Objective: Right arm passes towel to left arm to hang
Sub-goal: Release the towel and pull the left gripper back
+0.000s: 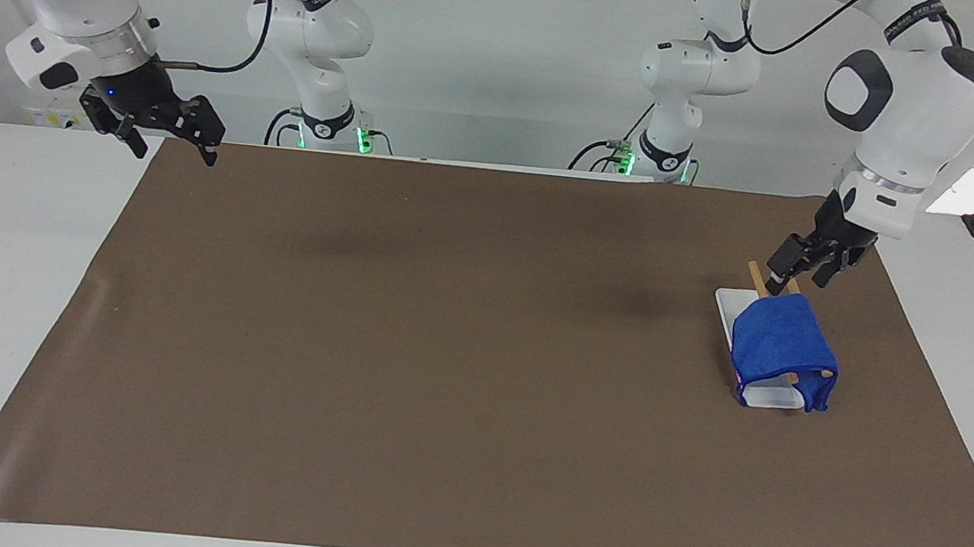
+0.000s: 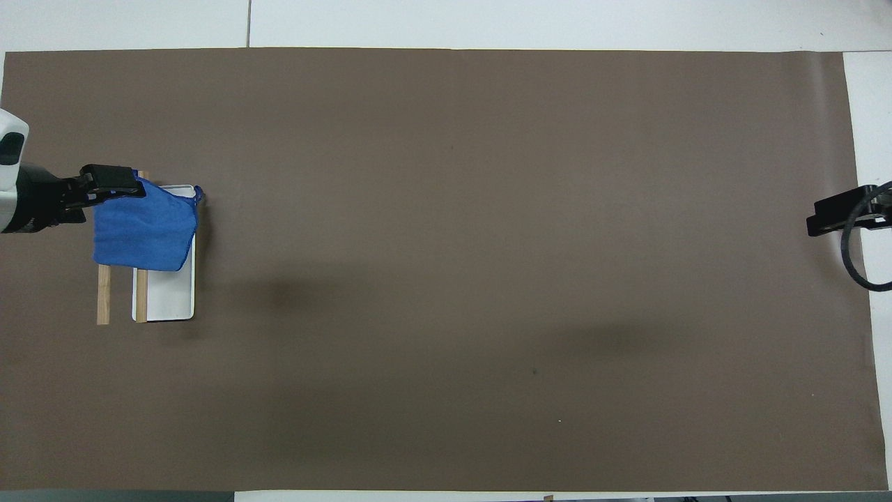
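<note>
Both end effectors hang with fingers spread and empty; the right end effector [image 1: 168,136] waits over the brown mat's [image 1: 441,376] edge at its own end of the worktop; the left end effector [image 1: 800,272] hovers over the wooden bars [image 1: 755,275] of the white rack [image 1: 727,307], where the blue towel [image 1: 779,346] lies draped.

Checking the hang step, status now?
Left pincer open over the rack, empty. Right pincer open, waiting at its table end. Towel draped across the rack's rails. Nothing in the way.
</note>
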Motion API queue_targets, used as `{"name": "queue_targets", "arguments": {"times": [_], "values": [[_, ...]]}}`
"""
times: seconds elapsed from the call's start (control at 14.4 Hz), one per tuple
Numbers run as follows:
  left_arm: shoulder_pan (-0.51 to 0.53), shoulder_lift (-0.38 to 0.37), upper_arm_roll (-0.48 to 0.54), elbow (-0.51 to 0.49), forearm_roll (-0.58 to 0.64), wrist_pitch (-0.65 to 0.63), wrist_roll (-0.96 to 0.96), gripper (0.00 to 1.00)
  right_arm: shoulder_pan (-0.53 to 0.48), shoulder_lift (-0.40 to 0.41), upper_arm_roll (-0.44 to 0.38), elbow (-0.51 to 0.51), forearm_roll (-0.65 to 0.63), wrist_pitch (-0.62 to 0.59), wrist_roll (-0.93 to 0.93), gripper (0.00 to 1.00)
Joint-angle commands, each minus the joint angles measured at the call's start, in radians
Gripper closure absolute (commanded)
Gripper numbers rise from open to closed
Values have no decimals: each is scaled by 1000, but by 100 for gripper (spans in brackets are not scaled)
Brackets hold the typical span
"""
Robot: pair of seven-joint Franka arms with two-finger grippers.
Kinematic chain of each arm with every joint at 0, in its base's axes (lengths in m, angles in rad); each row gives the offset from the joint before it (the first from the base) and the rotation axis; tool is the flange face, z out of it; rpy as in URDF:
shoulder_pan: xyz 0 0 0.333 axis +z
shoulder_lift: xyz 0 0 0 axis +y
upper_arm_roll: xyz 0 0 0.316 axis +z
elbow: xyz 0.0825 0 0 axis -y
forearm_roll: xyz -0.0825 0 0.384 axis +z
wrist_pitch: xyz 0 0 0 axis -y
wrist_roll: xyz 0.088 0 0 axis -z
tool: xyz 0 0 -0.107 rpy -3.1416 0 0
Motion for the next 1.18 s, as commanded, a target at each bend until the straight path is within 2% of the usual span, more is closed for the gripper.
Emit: {"name": "queue_targets", "arguments": {"times": [0.0,0.28,0.76,1.11], "values": [[-8,72,14,186,27,-173,53,0,-17,-15,6,-18,29,19,-25,0],[-39,92,9,303,94,-334,88,0,-13,-15,6,-18,32,10,-24,0],[-71,16,5,214,86,-394,124,0,-11,-18,6,-18,30,-5,-27,0],[-68,26,5,238,83,-385,124,0,-11,-17,6,-18,30,-4,-27,0]]}}
